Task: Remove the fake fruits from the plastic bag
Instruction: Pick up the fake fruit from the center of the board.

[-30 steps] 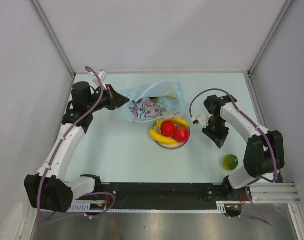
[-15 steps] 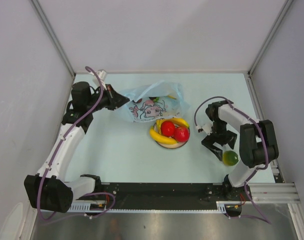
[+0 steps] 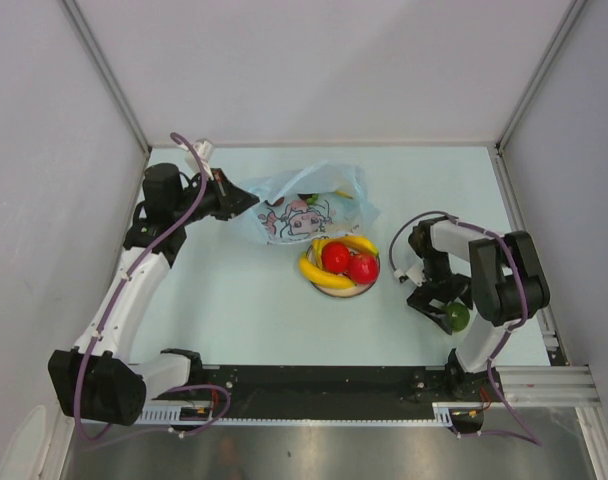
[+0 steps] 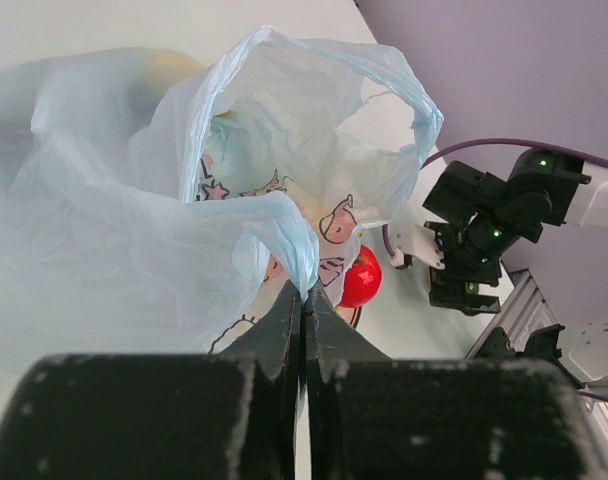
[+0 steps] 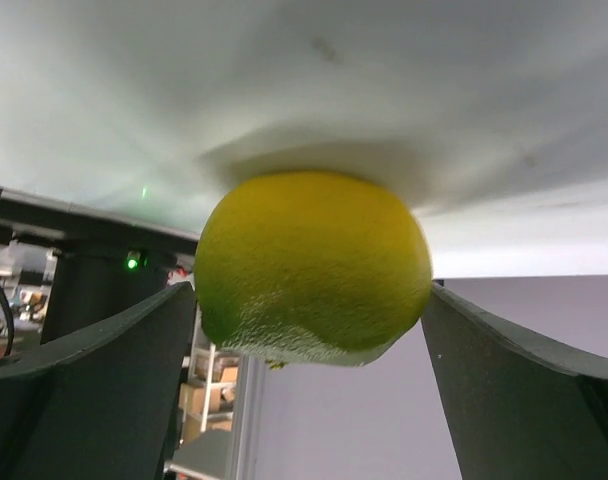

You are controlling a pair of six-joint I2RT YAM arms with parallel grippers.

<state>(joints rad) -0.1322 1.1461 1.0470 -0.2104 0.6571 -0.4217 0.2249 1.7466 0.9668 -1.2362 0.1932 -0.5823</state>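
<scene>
At the table's [image 3: 244, 300] right, the right tool [image 3: 446, 308] stands apart around the green fruit [image 3: 457, 317]; we judge a nudge may roll it.

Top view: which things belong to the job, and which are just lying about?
Job: plastic bag, pinched by the left gripper; banana and two red fruits; yellow-green fruit, straddled by the right gripper.
Just there: round plate under the fruits.

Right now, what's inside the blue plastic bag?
Through the plastic bag's thin film the top view shows a dark shape and a bit of yellow. Which fruits they are, and whether more lie beneath, the crinkled film hides.
</scene>
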